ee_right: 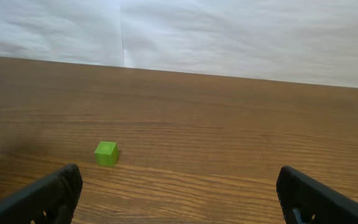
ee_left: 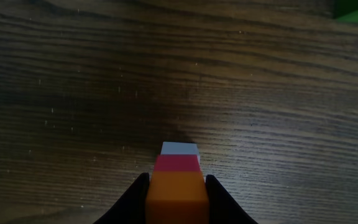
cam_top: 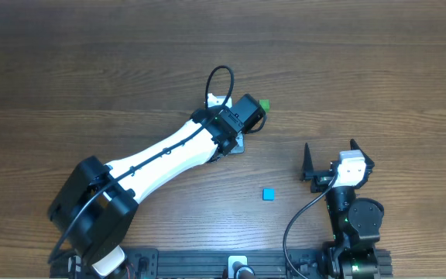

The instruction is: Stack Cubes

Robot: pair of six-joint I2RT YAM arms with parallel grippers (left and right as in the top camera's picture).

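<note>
My left gripper (ee_left: 176,182) is shut on an orange cube (ee_left: 176,198). In the left wrist view the orange cube sits atop a red cube (ee_left: 176,163), which rests on a white cube (ee_left: 180,149), the three lined up as a stack on the table. From above, the left gripper (cam_top: 245,116) is at mid-table. A green cube (cam_top: 265,105) lies just beyond it, and is also seen as the green cube (ee_left: 356,9) and the green cube (ee_right: 106,153). A blue cube (cam_top: 268,194) lies alone nearer the front. My right gripper (cam_top: 330,160) stands open and empty at the right.
The wooden table (cam_top: 378,70) stretches bare to the back and sides. A white wall (ee_right: 241,37) rises behind its far edge. The left arm's white link (cam_top: 169,151) crosses the table diagonally from the front left.
</note>
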